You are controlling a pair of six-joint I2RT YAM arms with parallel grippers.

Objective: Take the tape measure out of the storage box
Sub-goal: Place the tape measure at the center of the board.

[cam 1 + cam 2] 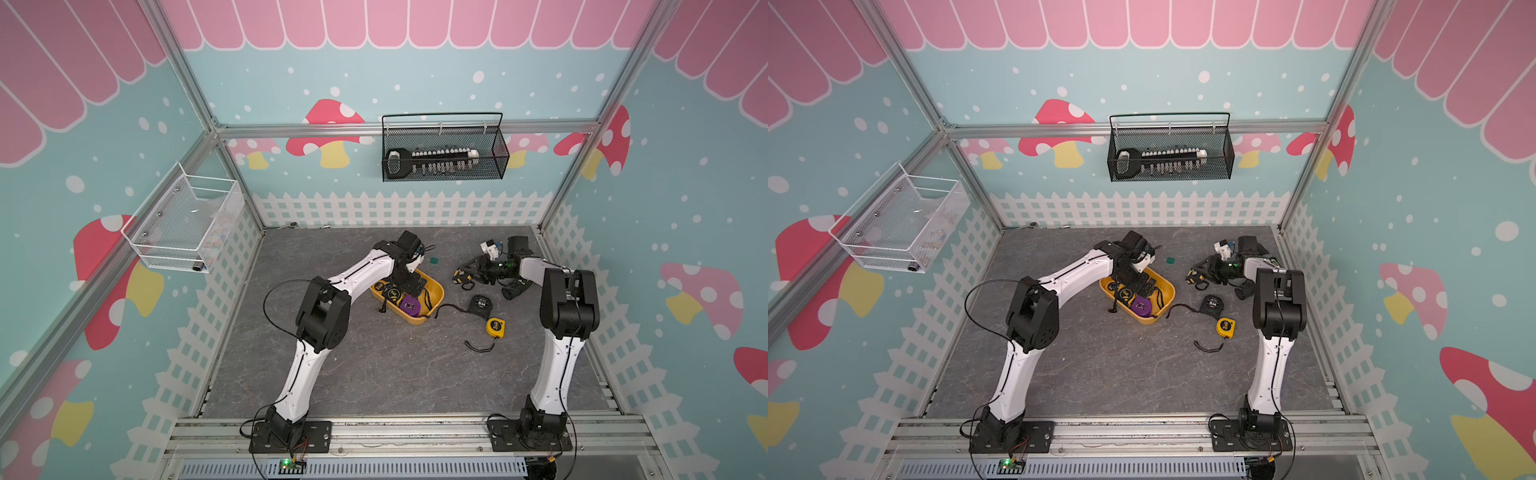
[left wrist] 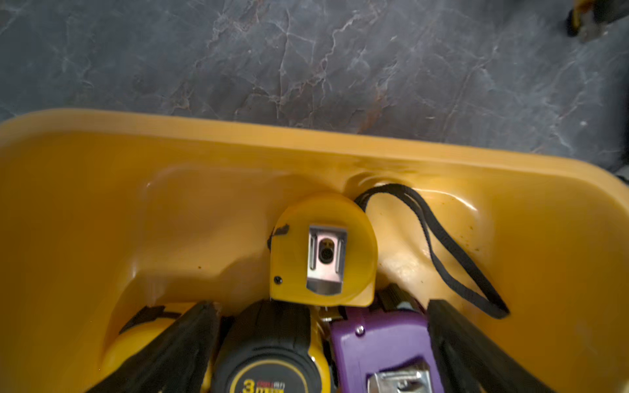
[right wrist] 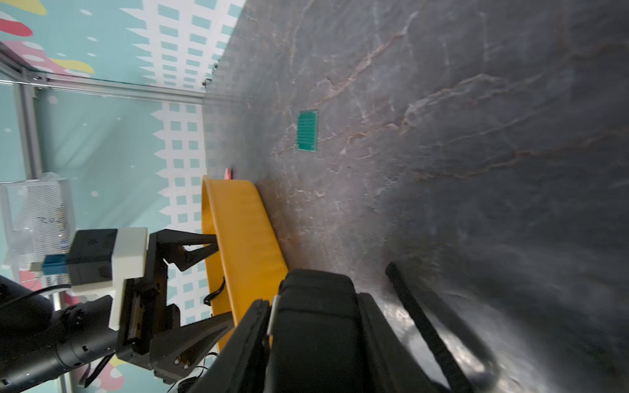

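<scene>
So the box (image 1: 435, 287) sits slantwise on the tabletop (image 1: 374, 365), long axis far-left to near-right. A yellow tape (image 2: 323, 248) lies flat inside, clip up, by the long wall. The left end effector (image 2: 320, 308) points down over it, spread wide, arm arched. The right end effector (image 1: 465, 274) lies low nearby around a black tape (image 3: 316, 323), grip unclear.

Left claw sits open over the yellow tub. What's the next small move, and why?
Probably lower the left claw a little: it is wide open and empty, its fingers straddling the black-and-yellow tape measure and the purple tape measure lying side by side in the storage box.
</scene>
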